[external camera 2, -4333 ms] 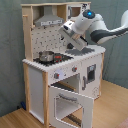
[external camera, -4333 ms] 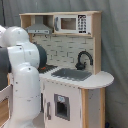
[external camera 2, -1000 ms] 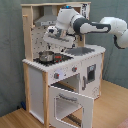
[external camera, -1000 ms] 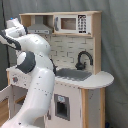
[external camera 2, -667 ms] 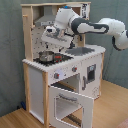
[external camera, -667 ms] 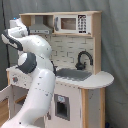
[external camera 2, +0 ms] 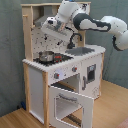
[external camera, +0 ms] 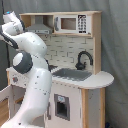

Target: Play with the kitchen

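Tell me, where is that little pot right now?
In the second exterior view, the pot sits on the stovetop, on the second exterior view's left of the sink.

Soft, even indoor light; slight overall blur.

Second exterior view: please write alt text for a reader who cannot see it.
A white robot arm reaches over a toy kitchen, its gripper above the stovetop, where a small pot sits. The oven door hangs open, beside the sink and black faucet.

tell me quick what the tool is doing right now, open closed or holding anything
Tool: cannot be told; it hangs over the stovetop of the kitchen, apart from the pot.
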Controlling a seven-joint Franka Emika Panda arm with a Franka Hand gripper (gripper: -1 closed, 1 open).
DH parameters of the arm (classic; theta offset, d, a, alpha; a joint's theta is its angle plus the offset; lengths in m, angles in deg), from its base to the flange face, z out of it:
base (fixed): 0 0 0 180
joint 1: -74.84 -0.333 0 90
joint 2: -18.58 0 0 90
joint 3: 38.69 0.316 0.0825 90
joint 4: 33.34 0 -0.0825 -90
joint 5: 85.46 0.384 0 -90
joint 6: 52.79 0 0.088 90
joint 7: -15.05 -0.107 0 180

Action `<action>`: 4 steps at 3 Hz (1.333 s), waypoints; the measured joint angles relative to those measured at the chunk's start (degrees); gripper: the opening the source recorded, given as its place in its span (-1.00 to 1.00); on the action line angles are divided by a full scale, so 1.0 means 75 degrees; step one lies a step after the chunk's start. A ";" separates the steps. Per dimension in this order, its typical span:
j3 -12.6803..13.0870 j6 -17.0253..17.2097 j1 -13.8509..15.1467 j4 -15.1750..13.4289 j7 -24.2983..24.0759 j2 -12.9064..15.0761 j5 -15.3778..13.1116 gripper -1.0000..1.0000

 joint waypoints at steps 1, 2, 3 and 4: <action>-0.0243 -0.0085 -0.0053 0.0127 -0.0145 0.0150 -0.0707 1.00; -0.0287 -0.0116 -0.0053 0.0384 -0.0640 0.0305 -0.1204 1.00; -0.0507 -0.0090 -0.0182 0.0434 -0.1407 0.0385 -0.1293 1.00; -0.0563 0.0359 -0.0204 0.0435 -0.2038 0.0476 -0.1272 1.00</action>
